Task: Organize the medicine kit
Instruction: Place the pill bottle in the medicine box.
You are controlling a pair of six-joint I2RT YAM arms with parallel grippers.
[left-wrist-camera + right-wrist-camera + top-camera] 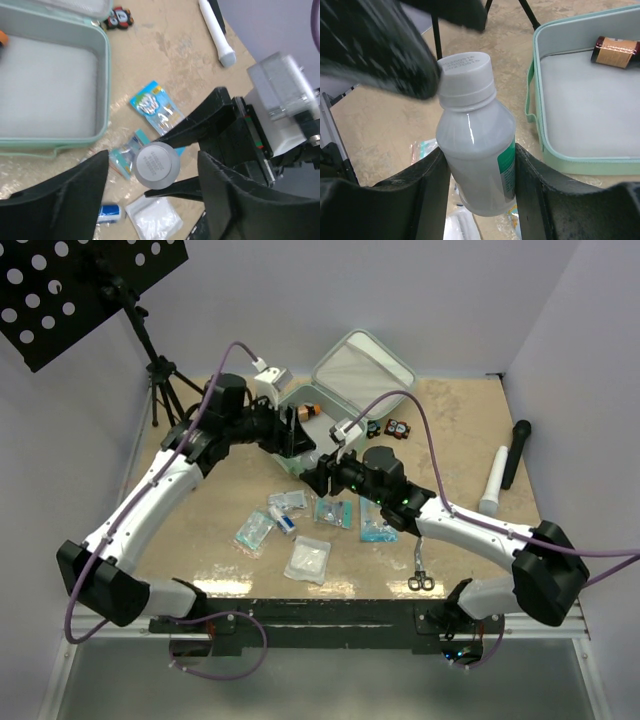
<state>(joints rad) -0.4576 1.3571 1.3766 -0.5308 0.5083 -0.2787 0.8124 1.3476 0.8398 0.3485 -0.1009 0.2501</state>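
The medicine kit lies open at the upper centre of the top view, lid tipped back. Its grey-lined tray holds only a small brown bottle at the upper right of the right wrist view. The shell looks light and semi-stiff, so on the smooth table it would probably slide under a push. The raised tray wall or the lid's edge seem the best places to grip it. Just below and left of the tray, the right claw is closed around the waist of a white plastic bottle, held upright. The left claw is spread wide about the bottle's cap and holds nothing, though one finger lies right against the cap. The bottle looks smooth, round and perhaps full, so likely slippery; the step beneath the cap offers the safest purchase. Packets lie lower centre.
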